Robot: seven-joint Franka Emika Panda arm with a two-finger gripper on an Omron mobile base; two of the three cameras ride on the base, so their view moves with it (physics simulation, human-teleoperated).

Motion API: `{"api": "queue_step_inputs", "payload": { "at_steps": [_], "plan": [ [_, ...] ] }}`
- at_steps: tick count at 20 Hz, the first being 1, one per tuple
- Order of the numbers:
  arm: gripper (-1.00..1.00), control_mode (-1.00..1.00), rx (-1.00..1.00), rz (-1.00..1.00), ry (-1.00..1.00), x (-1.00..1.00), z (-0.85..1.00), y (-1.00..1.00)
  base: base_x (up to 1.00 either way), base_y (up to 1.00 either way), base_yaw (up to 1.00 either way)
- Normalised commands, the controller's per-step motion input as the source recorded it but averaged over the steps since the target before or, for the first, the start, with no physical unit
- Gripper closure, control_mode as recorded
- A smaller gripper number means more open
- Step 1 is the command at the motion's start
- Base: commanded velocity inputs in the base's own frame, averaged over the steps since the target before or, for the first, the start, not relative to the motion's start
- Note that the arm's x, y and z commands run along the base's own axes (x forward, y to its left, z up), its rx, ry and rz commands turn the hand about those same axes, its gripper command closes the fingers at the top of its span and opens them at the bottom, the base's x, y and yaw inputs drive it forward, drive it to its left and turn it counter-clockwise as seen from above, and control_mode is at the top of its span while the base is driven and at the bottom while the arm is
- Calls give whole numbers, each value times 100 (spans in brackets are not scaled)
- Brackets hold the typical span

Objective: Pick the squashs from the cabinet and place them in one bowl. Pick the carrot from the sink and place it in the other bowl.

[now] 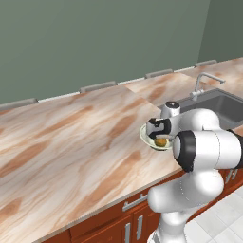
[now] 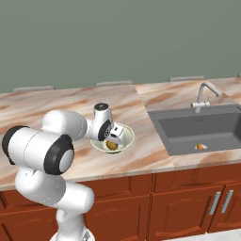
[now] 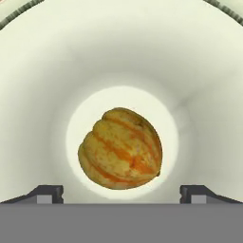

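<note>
Closest to you, in the hand view, the pincer (image 3: 121,193) hangs straight over the pale cream bowl (image 3: 42,85), its two dark fingertips (image 3: 45,193) set wide apart with nothing between them. You can see the squash (image 3: 121,148) lying on the round flat floor of that bowl, free of both tips: a ribbed, yellow-orange fruit with darker orange stripes, resting on its side and covering much of the floor.

From the right base view you find the pincer (image 2: 114,135) reaching down over the bowl (image 2: 126,140), which stands on the marbled bench (image 2: 56,108) near the front edge, with the squash (image 2: 111,145) showing as a small amber lump inside it. The left base view gives you the same: pincer (image 1: 160,133) above the bowl (image 1: 144,134), squash (image 1: 161,141) inside, bench (image 1: 71,137) stretching away to the left.

Further along to the right, the dark grey sink (image 2: 188,129) is sunk into the bench, well apart from the bowl. The carrot (image 2: 200,146) lies on the sink floor near its front wall, a tiny orange piece. At the back rim of the sink stands the slim silver tap (image 2: 203,94), and behind everything runs the green wall (image 2: 117,37)
</note>
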Motion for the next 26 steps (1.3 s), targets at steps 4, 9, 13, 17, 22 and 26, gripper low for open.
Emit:
{"api": "queue_step_inputs", "payload": {
  "at_steps": [4, 9, 13, 17, 22, 26],
  "plan": [
    [-100, -100, 0, -1, 0, 0, 10, 0, 0, 0, 0],
    [-100, -100, 0, 0, 0, 0, 18, 0, 0, 0, 0],
    [-100, -100, 0, 0, 0, 0, 26, 0, 0, 0, 0],
    [-100, -100, 0, 0, 0, -5, 32, 0, 0, 0, 0],
    [-100, -100, 0, 0, 0, -16, 34, 0, 0, 0, 0],
    [-100, -100, 0, 0, -2, -21, 36, -1, 0, 0, 0]
  ]
}}
